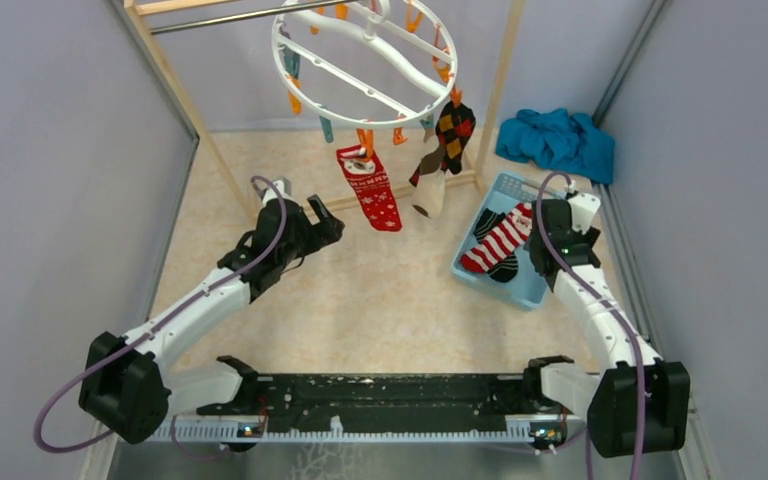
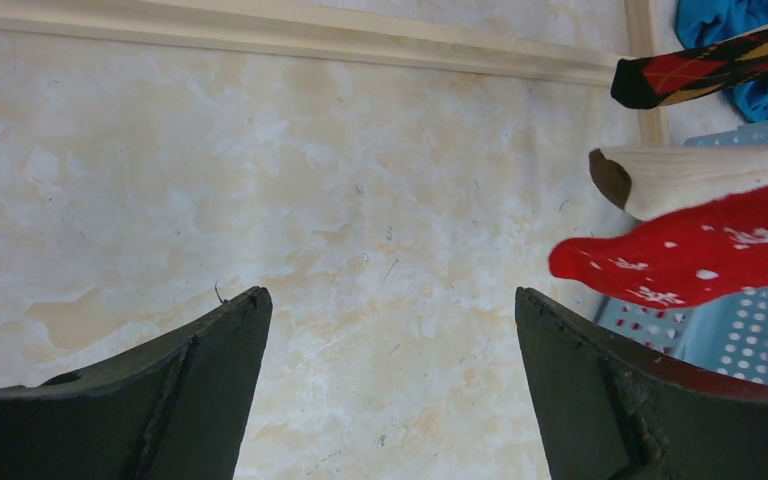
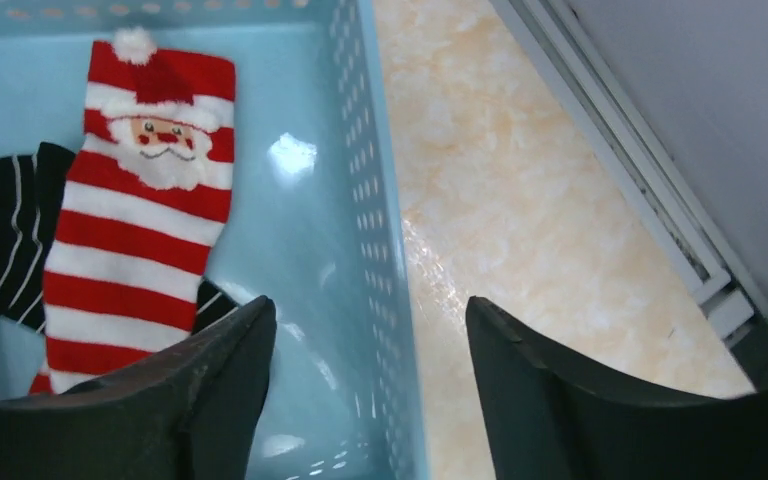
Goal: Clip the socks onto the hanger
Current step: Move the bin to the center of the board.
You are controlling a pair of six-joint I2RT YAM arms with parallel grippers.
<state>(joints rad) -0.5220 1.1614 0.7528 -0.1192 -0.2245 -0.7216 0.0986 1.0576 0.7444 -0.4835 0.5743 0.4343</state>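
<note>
The white round hanger [image 1: 360, 45] with orange and teal clips hangs at the back. A red patterned sock [image 1: 370, 188] and a dark argyle sock [image 1: 445, 150] hang clipped to it; both also show in the left wrist view, the red sock [image 2: 700, 255] and the argyle sock [image 2: 720, 65]. A red-and-white striped sock [image 1: 498, 240] lies on a black striped sock [image 1: 505, 265] in the blue basket [image 1: 535, 290]. In the right wrist view the striped sock [image 3: 140, 210] lies over the black sock [image 3: 0, 240]. My left gripper [image 1: 328, 222] is open and empty, left of the red sock. My right gripper [image 1: 545, 230] is open and empty over the basket's right wall [image 3: 375, 250].
A wooden rack [image 1: 175, 70] with a metal rod holds the hanger. A teal-blue cloth heap [image 1: 558, 140] lies at the back right. Grey walls close in both sides. The marbled table top [image 1: 380, 300] lies between the arms.
</note>
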